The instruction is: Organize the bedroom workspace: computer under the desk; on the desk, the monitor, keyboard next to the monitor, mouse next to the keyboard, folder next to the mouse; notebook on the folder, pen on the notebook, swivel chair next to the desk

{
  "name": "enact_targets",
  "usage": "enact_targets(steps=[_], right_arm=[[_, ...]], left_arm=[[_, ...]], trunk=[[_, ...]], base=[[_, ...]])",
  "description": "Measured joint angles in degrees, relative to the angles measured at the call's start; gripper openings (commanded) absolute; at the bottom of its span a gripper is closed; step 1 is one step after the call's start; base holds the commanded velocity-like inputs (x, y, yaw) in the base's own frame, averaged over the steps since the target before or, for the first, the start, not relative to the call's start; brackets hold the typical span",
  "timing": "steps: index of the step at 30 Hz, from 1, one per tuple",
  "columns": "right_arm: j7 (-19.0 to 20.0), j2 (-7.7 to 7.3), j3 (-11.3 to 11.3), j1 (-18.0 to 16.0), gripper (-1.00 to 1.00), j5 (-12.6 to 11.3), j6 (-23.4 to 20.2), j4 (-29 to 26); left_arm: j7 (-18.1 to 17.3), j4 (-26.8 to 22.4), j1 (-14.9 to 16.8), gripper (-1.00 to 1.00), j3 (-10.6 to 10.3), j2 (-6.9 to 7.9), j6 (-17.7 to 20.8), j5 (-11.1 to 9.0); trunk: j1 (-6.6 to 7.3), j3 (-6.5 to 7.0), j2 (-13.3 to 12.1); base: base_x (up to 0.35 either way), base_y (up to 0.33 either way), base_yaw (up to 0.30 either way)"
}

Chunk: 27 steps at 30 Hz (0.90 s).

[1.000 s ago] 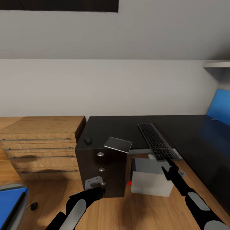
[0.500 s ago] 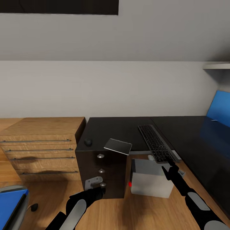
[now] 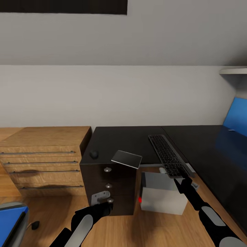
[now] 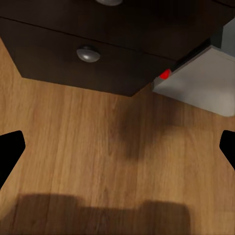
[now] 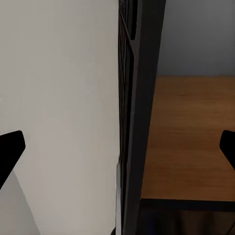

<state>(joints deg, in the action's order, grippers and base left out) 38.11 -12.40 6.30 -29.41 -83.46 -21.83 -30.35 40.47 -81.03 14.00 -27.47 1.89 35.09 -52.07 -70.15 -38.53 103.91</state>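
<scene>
The keyboard [image 3: 168, 156] lies on the black desk [image 3: 123, 137], its near end past the edge. My right gripper [image 3: 179, 180] is open just below that end. The right wrist view has the keyboard's thin edge [image 5: 139, 98] between the spread fingers of the right gripper [image 5: 120, 149]. The mouse [image 3: 93, 154] and the grey notebook [image 3: 126, 159] rest above the drawer unit [image 3: 109, 185]. The computer [image 3: 163, 197] stands on the floor under the desk. My left gripper [image 3: 104, 202] is open by the lowest drawer knob [image 4: 88, 54]. The blue folder [image 3: 10, 219] lies on the swivel chair [image 3: 21, 224]. The monitor is partly in view, the pen is out of view.
A low oak cabinet [image 3: 44, 157] stands left of the desk against the grey wall. The blue monitor screen [image 3: 236, 116] and a shelf [image 3: 233, 70] are at the right. Bare oak floor [image 4: 117, 161] lies in front of the drawers.
The whole view has shifted down a little, so the camera moved. Both arms hold nearly the same pose by the drawers and the keyboard's end.
</scene>
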Motion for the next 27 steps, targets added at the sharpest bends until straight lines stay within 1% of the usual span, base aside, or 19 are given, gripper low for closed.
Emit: enact_targets(steps=[9,10,14,15,17,19,26,27], right_arm=[[0.0,0.0,0.0,0.0,1.0,0.0,0.0,0.0],[0.0,0.0,0.0,0.0,-1.0,0.0,0.0,0.0],[0.0,0.0,-0.1,0.0,-1.0,0.0,0.0,-0.1],[0.0,0.0,-0.1,0.0,-1.0,0.3,0.2,0.0],[0.1,0.0,0.0,0.0,-1.0,0.0,0.0,-0.1],[0.0,0.0,-0.1,0.0,-1.0,0.4,0.2,0.0],[0.0,0.0,-0.1,0.0,-1.0,0.1,0.1,-0.1],[0.0,0.0,-0.1,0.0,-1.0,0.1,0.1,-0.1]], left_arm=[[0.0,0.1,0.0,1.0,0.0,0.05,0.0,0.0],[0.0,0.1,0.0,1.0,0.0,0.04,0.0,0.0],[0.0,0.3,0.0,1.0,0.0,0.03,0.0,-0.1],[0.0,0.3,0.0,1.0,0.0,0.04,0.0,0.0],[0.0,0.4,0.0,1.0,0.0,0.06,0.0,0.0],[0.0,0.4,0.0,1.0,0.1,0.07,0.0,-0.1],[0.1,0.4,0.0,1.0,0.1,0.11,-0.1,-0.1],[0.2,0.4,0.0,1.0,0.1,0.12,-0.1,-0.1]], trunk=[[0.0,0.0,0.0],[0.0,0.0,0.0],[0.0,0.0,0.0],[-0.01,0.0,0.0],[0.0,0.0,0.0],[-0.01,0.0,0.0],[0.0,0.0,0.0],[0.21,0.17,-0.4]], base=[[0.005,0.0,0.0],[0.001,0.0,0.0],[0.0,0.0,0.0],[0.0,0.0,0.0],[0.0,0.0,0.0],[0.0,0.0,0.0],[0.0,0.0,0.0],[0.0,0.0,0.0]])
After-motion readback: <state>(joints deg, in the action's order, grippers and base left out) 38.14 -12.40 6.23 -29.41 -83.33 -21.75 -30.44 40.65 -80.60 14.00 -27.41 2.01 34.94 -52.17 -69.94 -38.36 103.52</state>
